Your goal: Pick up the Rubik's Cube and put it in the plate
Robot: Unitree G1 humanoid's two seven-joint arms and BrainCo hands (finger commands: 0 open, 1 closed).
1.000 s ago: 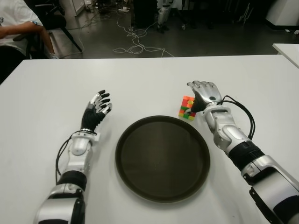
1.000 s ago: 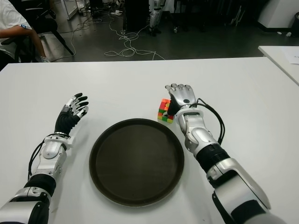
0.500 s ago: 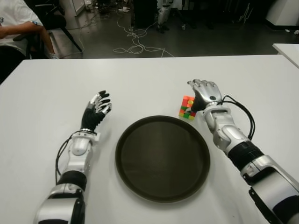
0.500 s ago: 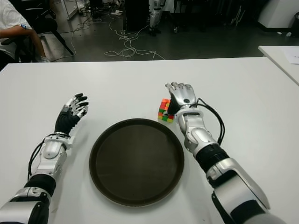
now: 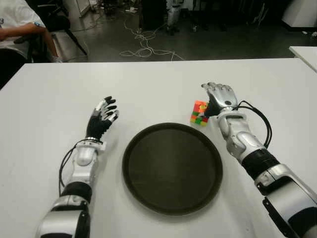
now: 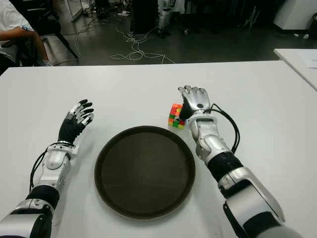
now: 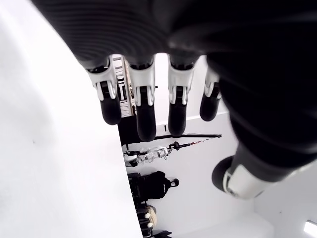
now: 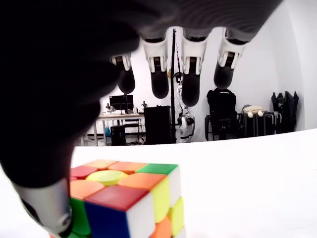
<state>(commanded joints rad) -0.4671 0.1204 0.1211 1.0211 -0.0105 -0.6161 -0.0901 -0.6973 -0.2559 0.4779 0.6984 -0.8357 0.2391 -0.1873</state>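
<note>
White table (image 5: 148,84): broad surface carrying every item listed, with a dark floor and loose cables beyond its far edge and a seated person (image 5: 15,29) partly in view at the far left corner. Plate (image 5: 136,171): large, round, dark, shallow-rimmed, set centrally before the robot and holding nothing. Right hand (image 5: 219,99): positioned beyond the plate's far right rim, just to the right of the cube, palm turned toward it; fingers (image 8: 190,74) extended and spread above the cube, thumb low at its side, no grip closed. Left hand (image 5: 103,116): idle, showing on the table side to the left of the plate, fingers spread and holding nothing. Rubik's Cube (image 5: 199,113): small, multicoloured, standing on the table just beyond the plate's far right rim, close against the right hand's palm side; whether the thumb actually touched it could not be told. Step in hand, as judged: the approach to the grasp, with pickup not yet made. Next move, as judged, called for closing fingers and thumb on opposite faces of the cube, lifting it clear of the rim, and carrying it a short way inward over the plate.
</note>
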